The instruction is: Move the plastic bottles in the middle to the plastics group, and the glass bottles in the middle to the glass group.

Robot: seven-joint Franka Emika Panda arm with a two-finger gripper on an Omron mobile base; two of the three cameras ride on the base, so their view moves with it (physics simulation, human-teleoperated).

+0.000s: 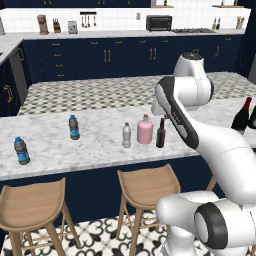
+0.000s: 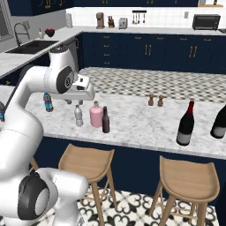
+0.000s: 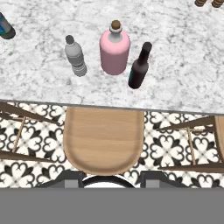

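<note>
Bottles stand on the white marble bench (image 1: 100, 145). From its left end: two small dark-tinted water bottles with blue caps (image 1: 21, 150) (image 1: 74, 127), well apart; then near the front edge a slim clear grey-capped plastic bottle (image 1: 127, 135), a squat pink stoppered bottle (image 1: 145, 130) and a slim dark brown bottle (image 1: 160, 134), close together; tall red-foiled wine bottles (image 2: 186, 124) toward the right end. Claw (image 2: 74, 102) hovers high in front of the bottles, holding nothing; how wide it stands, I cannot tell.
</note>
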